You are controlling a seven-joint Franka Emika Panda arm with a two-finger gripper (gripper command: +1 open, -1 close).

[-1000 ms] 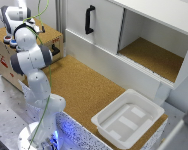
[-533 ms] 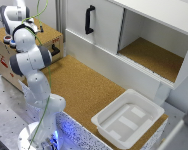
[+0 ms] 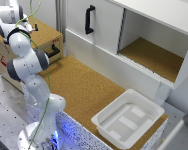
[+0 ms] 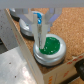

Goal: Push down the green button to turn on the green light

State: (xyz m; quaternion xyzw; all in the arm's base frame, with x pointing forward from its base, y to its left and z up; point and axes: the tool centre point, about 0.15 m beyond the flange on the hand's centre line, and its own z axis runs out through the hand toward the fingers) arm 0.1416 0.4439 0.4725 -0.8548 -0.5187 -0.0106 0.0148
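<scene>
One view, the wrist's, shows the closed hand (image 4: 39,36) touching the green button (image 4: 51,45).

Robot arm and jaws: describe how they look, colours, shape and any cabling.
The arm is a chain of rounded glossy white segments with dark grey to black bands at the joints. A thin green cable runs loosely down along it to the base, where blue light glows. In the wrist view the gripper has slim pale, bluish-white jaws set close together. No markings can be made out.
</scene>
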